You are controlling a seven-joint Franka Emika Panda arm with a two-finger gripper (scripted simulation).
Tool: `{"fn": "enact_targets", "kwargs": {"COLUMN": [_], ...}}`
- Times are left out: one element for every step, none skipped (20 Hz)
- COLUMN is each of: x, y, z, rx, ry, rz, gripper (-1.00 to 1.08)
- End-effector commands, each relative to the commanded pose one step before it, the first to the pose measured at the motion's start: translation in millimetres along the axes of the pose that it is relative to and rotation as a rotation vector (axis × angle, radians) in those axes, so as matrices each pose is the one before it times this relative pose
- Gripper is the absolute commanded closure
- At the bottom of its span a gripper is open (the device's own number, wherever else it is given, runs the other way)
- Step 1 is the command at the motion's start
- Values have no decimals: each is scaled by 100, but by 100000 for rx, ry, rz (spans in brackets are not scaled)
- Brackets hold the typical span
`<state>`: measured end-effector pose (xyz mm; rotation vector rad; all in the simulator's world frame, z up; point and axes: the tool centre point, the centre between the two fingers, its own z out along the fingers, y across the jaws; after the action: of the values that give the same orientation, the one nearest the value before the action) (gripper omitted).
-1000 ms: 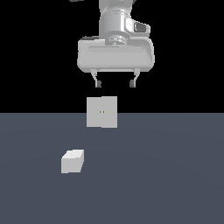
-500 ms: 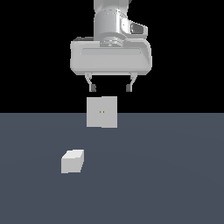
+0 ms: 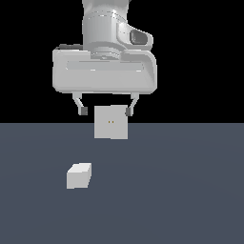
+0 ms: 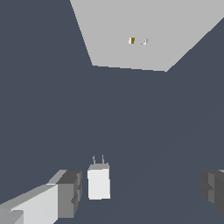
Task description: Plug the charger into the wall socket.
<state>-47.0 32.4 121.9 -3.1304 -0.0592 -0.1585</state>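
Tool point(image 3: 105, 111) hangs high above the bench point(image 3: 181, 190), fingers spread wide apart w/ nothing between them, so released. In the exterior view it sits in front of the top edge of the socket point(image 3: 111, 122), prob. just a transit pose on the way to the pickup.

Charger point(image 3: 79, 175) lies on the bench, well apart from the tool, nearer the camera and toward the exterior view's left of the socket. Wrist view shows the charger point(image 4: 99, 182) near one dark fingertip point(image 4: 70, 192), its two thin prongs pointing toward the socket point(image 4: 131, 35). That suits insertion w/o much re-turning.

Socket stands upright at the far edge, two small orange holes at centre facing the charger.

Step in hand, as I judge it: approach for the grasp. Nothing grabbed yet; plugging not begun. Next calls for descent, centring the fingers either side of the charger body.
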Motion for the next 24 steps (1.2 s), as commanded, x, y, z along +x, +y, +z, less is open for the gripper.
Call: {"fn": "enact_targets", "kwargs": {"x": [-1237,-446,-422,-397,-370,-343,-316,-290,-264,-238,-213,-189,-164,-141,-118,-96,-74,-52,-31,-11,32,-6,-17,-28], "y": [-886,-330,-314,-297,-277,-259,-240,-222,-205,-184,-165,-149,-131,-110,-94,-77,-57,-48,-20,-1,19,0,1,1], "z": [1090,414,395,375,354,331,311,288,265,246,225,201,179,158,134,110,89,56,42,20,-55,27,80,134], "rx": [171,57,55,51,47,43,38,33,28,22,17,12,8,4,1,-1,-2,-2,-1,0,12,0,0,0], "ry": [1539,573,544,514,480,448,415,384,354,318,285,258,228,193,165,136,100,86,35,0,-167,0,0,0], "rz": [-1510,-555,-527,-498,-464,-434,-401,-371,-342,-306,-275,-249,-219,-185,-159,-131,-96,-83,-34,0,25,0,0,0], "gripper": [-92,-92,-92,-92,-92,-92,-92,-92,-92,-92,-92,-92,-92,-92,-92,-92,-92,-92,-92,-92,-92,-92,-92,-92]}}
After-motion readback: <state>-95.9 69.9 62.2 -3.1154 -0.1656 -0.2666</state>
